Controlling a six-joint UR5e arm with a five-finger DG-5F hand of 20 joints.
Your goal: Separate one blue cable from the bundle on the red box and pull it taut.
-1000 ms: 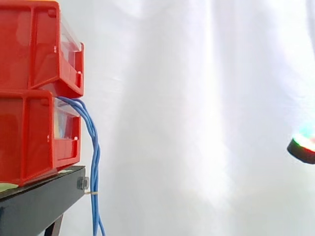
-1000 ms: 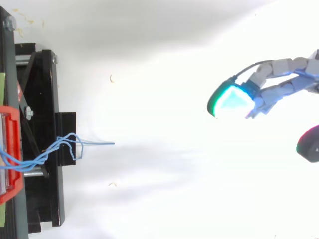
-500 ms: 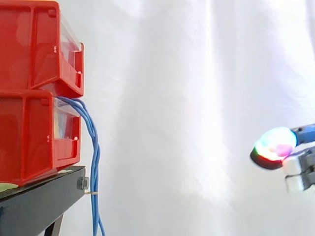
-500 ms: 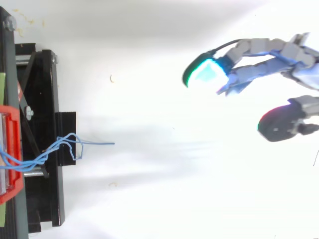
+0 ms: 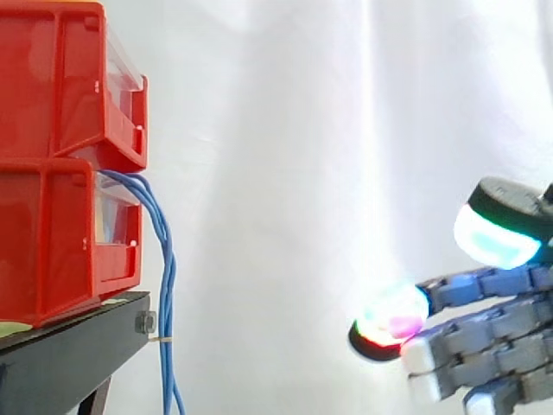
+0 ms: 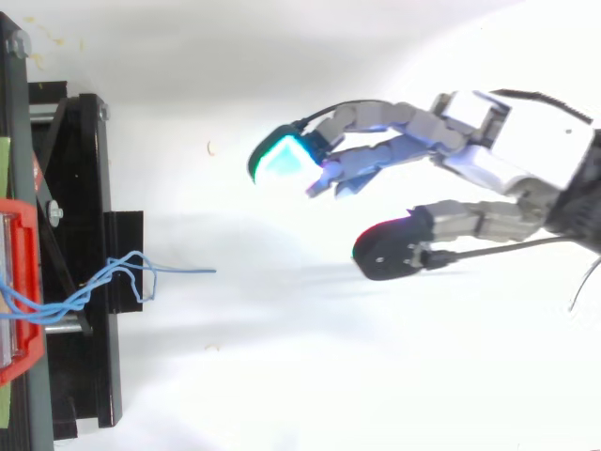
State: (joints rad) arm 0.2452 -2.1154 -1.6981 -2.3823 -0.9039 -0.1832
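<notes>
White curtain (image 5: 302, 173) behind; robot hand (image 6: 526, 150) level, fingers (image 6: 385, 117) outstretched (apparently empty), well apart from blue cables (image 5: 169, 285).

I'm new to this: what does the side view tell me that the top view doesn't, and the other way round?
The side view adds: two red bins stacked on the black stand, with the blue cables hanging down past the stand's edge. The top view adds: one cable end poking out of the bundle toward the hand, and the wide gap between its thumb and fingers. Both: the cables come out of a bin, and the open hand is well apart from them, holding nothing.
</notes>
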